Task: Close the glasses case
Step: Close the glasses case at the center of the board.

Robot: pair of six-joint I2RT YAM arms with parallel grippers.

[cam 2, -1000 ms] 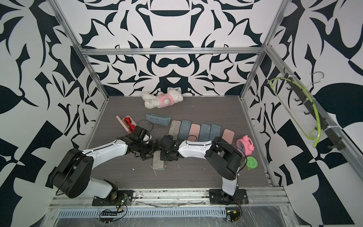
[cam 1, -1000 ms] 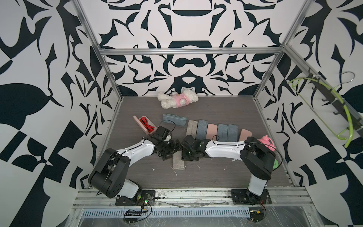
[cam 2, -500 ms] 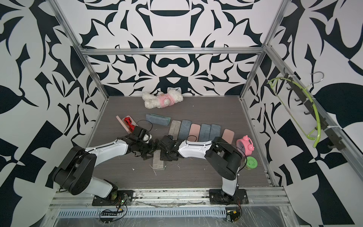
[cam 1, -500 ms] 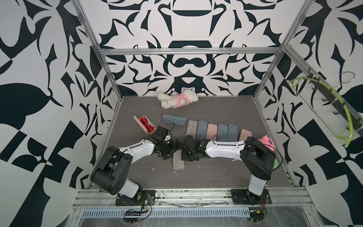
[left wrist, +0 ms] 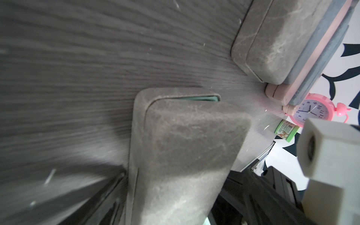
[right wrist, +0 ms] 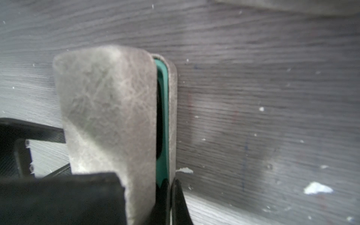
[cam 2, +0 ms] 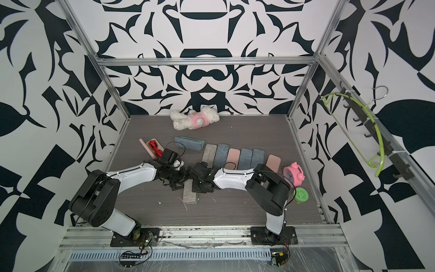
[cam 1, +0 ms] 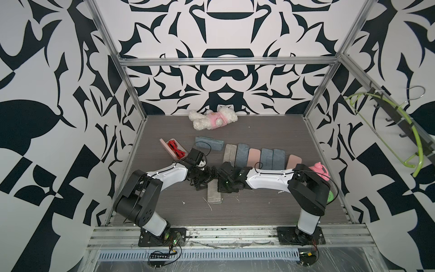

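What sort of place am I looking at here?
Likely a robot test booth: two white-and-black robot arms bolted to a metal rail, black-and-white patterned walls on an aluminium frame, and stray props, a white-and-pink plush toy and a pink alarm clock.

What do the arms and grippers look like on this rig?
Matching pair: left arm and right arm have white shell links between bulky black joint housings, with thin black cables running along them. Left gripper and right gripper are black; a pale grey block sits by the left one.
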